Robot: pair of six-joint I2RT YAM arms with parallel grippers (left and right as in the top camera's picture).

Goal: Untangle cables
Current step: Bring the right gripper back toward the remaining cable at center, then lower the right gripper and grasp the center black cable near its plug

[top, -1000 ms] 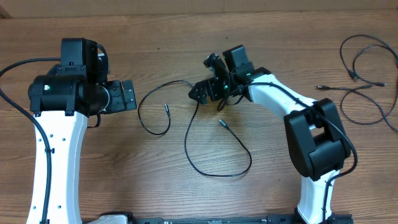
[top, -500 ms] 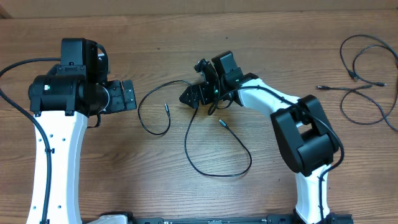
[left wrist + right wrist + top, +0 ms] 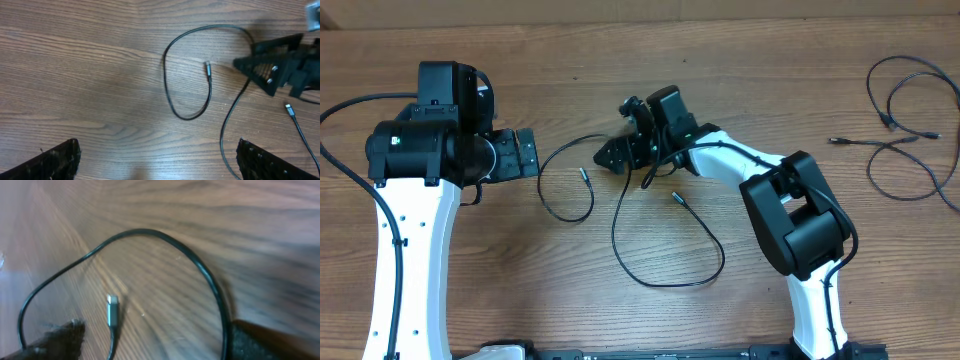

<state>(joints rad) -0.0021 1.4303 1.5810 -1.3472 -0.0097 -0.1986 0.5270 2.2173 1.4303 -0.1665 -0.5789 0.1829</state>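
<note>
One thin black cable [image 3: 614, 228] lies in loose loops at the table's middle, with a metal plug [image 3: 583, 172] on the left loop and another plug [image 3: 676, 197] on the lower loop. My right gripper [image 3: 604, 157] is low over the cable's upper arc, jaws apart. In the right wrist view [image 3: 155, 327] the cable [image 3: 150, 231] runs down beside the right finger and the plug [image 3: 111, 311] lies between the fingers. My left gripper [image 3: 528, 155] is open and empty, left of the loop. Its wrist view [image 3: 157, 145] shows the cable [image 3: 166, 85] ahead.
More thin black cables [image 3: 868, 143] lie in loose loops at the far right of the table, apart from the middle cable. Thick black robot wires run along both arms. The right gripper also shows in the left wrist view [image 3: 270, 65].
My right gripper has moved left along the cable's upper arc, and the left loop has shifted slightly left. The left arm has not moved.
</note>
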